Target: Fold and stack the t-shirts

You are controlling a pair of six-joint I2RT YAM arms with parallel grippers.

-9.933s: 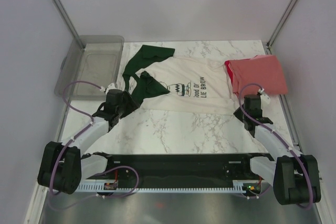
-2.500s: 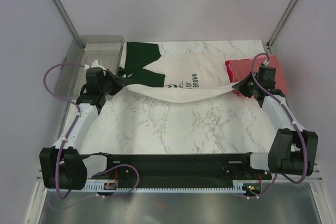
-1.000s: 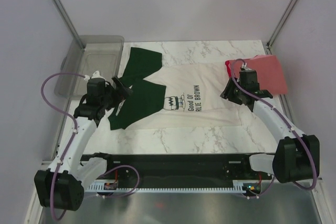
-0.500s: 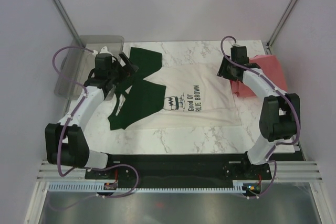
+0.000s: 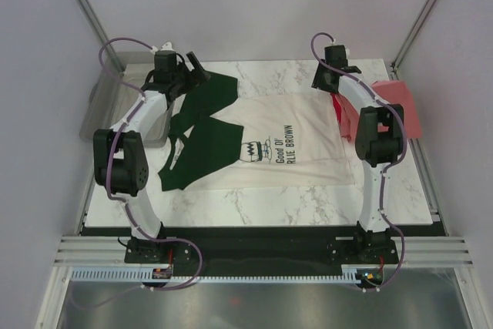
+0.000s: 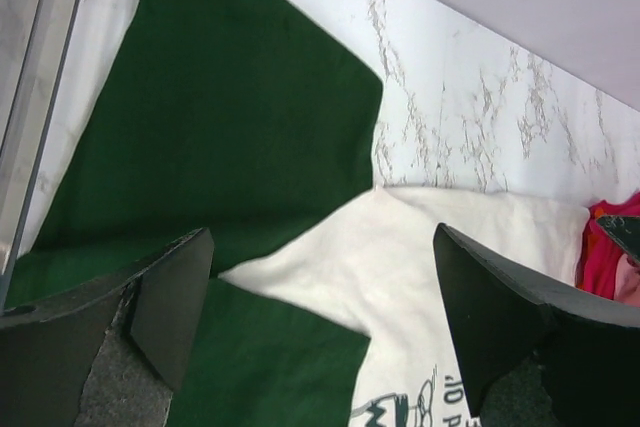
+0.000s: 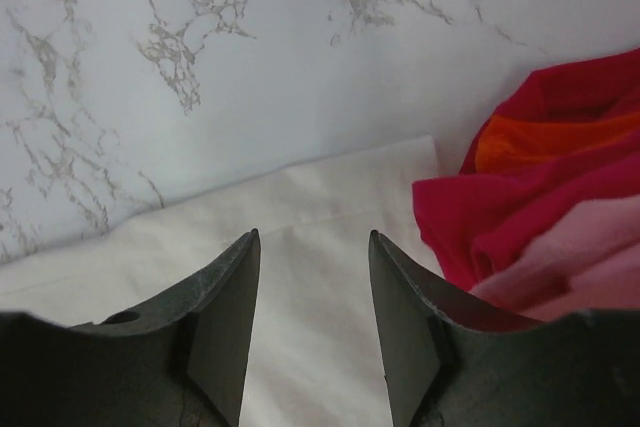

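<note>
Left arm (image 5: 150, 113) and right arm (image 5: 354, 96) reach far across the worktop (image 5: 254, 198). Left fingers (image 6: 165, 292) wide open, empty, above the cream shirt (image 5: 300, 113); right fingers (image 7: 225, 317) part-open, empty, by the red shirt (image 7: 540, 197).

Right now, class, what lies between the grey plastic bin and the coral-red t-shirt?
The cream-white t-shirt with dark green sleeves, spread flat on the marble table, as the top view shows.

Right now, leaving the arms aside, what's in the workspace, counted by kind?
T-shirts: at least 3, the cream-white t-shirt with green sleeves, the coral-red t-shirt and a crimson one under it
Clear grey plastic bin: 1
Total: at least 4
</note>
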